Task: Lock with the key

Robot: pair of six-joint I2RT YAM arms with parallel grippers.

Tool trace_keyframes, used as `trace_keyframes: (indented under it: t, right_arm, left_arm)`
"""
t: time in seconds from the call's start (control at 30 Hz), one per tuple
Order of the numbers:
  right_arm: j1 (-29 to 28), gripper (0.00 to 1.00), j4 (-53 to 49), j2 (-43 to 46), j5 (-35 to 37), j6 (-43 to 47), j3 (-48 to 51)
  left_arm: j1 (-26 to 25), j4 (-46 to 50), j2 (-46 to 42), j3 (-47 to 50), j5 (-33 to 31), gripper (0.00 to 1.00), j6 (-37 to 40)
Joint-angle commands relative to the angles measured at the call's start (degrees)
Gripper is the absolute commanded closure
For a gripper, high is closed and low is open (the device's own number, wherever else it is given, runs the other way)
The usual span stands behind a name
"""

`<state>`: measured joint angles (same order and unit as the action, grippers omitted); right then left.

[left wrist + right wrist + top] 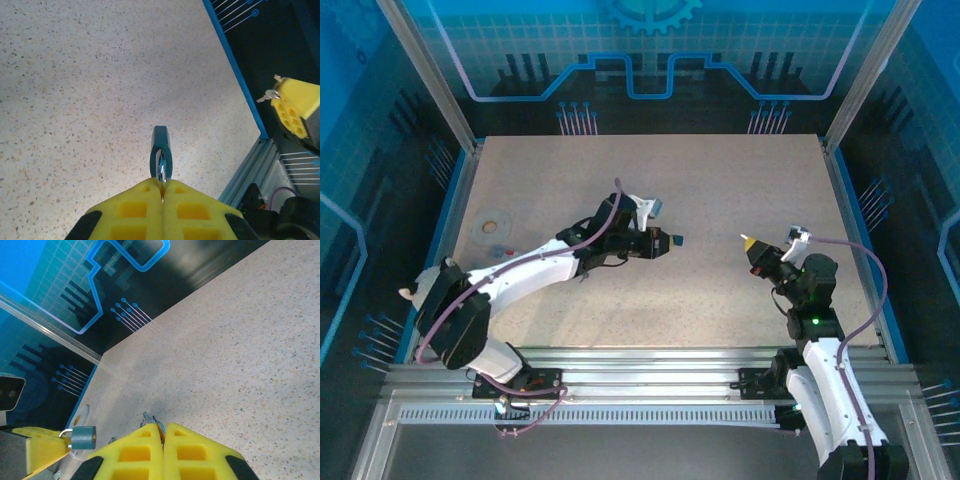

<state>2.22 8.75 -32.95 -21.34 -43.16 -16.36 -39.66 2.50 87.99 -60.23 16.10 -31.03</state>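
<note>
A teal padlock (161, 147) hangs above the speckled table, held by its silver shackle (161, 171) between the yellow pads of my left gripper (162, 186), which is shut on it. From above, the padlock (677, 240) juts right of the left gripper (658, 241) at mid-table. My right gripper (163, 429) is shut on a small key (150, 419) with a ring, whose tip sticks out past the pads. That gripper (752, 244) faces the padlock from the right across a gap. The right wrist view shows the padlock (82, 437) at lower left.
A round white disc (492, 227) lies near the table's left edge with small bits (501, 249) beside it. Blue rails border the table (740, 180) left and right. A metal frame (650, 365) runs along the near edge.
</note>
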Motion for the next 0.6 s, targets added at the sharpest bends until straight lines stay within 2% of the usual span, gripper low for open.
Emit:
trace_keyframes:
  t: [0.0,0.57]
  right_arm:
    - [1.51,1.0,-2.1,1.12,1.31,-0.87,0.71]
    - [2.35,1.0,-1.99,1.05,0.41,-1.75,0.89]
  left_arm:
    - [-0.52,2.45,2.99,-4.1,0.6,1.0,2.62]
    - [-1.19,12.1,20.4,-19.25,2.45,1.0,8.15]
